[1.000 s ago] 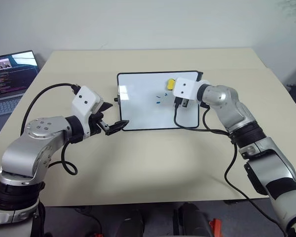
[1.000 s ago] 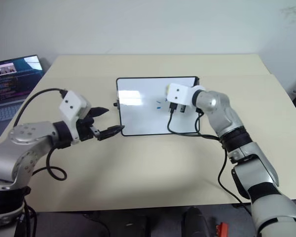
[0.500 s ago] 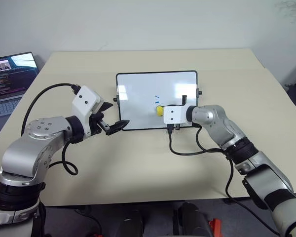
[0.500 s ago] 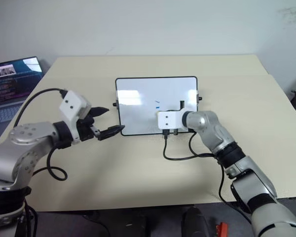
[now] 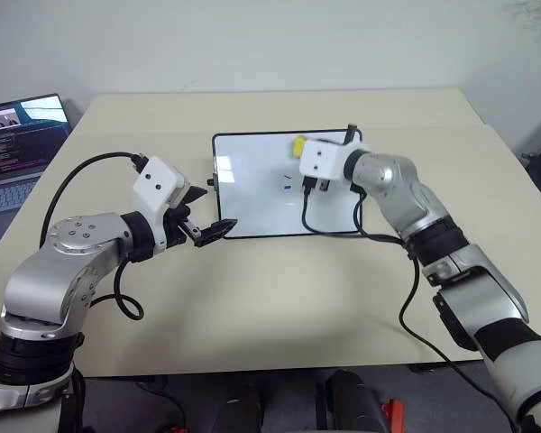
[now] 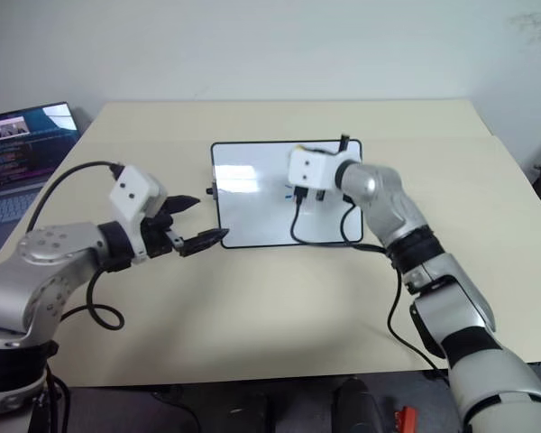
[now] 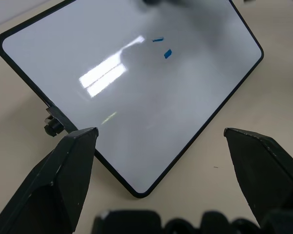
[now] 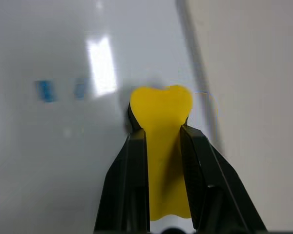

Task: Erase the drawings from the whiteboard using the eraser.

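Left eye view: the right gripper, clamped on the small bright yellow eraser, is now seen at the far edge of the white glossy black-framed whiteboard, moved up from its near edge. Two short blue marker drawings remain, so wiping is judged unfinished. The left gripper is held apart, empty. No legible writing is found.
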